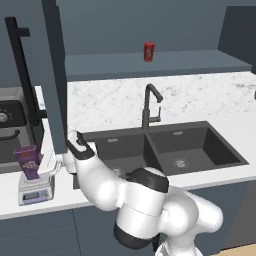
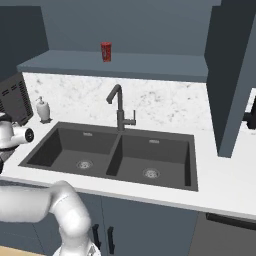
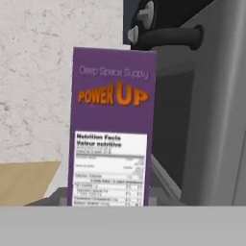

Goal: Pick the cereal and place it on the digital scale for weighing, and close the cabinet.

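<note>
The purple cereal box (image 1: pixel 27 161) stands upright on the small light grey digital scale (image 1: pixel 36 193) at the left end of the counter. My gripper (image 1: pixel 39 169) reaches it from the right, and its jaws are next to the box, not holding it. In the hand view the cereal (image 3: pixel 111 129) is very close, with its pale nutrition label facing me; my fingertips are hidden. The cabinet door (image 1: pixel 55 75) with its long black handle (image 1: pixel 22 80) hangs open just above my wrist. The cabinet's other door (image 2: pixel 230 75) shows at the right of the right base view.
A red can (image 1: pixel 148 51) stands on the cabinet shelf above the black faucet (image 1: pixel 149 107) and the double sink (image 1: pixel 165 147). A dark appliance (image 1: pixel 10 130) sits behind the scale, close to the cereal. A soap dispenser (image 2: pixel 44 110) stands left of the sink.
</note>
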You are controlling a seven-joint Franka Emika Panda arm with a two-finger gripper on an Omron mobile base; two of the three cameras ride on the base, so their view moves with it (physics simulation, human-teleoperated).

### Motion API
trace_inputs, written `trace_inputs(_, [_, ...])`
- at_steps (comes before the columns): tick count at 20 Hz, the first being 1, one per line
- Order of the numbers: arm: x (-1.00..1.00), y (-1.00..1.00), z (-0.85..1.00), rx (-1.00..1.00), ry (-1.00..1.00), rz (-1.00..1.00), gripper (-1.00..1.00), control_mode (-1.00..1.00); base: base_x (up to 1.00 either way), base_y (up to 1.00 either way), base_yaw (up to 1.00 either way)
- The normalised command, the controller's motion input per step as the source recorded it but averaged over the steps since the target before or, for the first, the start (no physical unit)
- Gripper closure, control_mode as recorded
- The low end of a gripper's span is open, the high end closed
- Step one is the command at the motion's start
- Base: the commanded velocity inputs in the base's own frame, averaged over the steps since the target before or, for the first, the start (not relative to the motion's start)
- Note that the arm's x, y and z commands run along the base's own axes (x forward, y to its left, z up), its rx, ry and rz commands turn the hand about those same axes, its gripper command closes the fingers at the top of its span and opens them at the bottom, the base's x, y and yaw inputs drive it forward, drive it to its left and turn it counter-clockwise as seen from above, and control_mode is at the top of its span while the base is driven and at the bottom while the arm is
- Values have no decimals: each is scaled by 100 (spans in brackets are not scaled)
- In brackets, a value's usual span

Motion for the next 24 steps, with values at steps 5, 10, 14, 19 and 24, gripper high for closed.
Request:
trace_inputs(5, [24,20,-29,2,0,4,100,-100,0,0,0])
trace_inputs(10, [-8,10,-47,8,0,6,100,-100,0,0,0])
trace_inputs(14, [-39,12,-46,9,-4,4,100,-100,0,0,0])
trace_inputs(19, [-10,0,-22,8,-8,0,100,-100,0,0,0])
trace_inputs(24, [-11,0,-14,9,-4,0,100,-100,0,0,0])
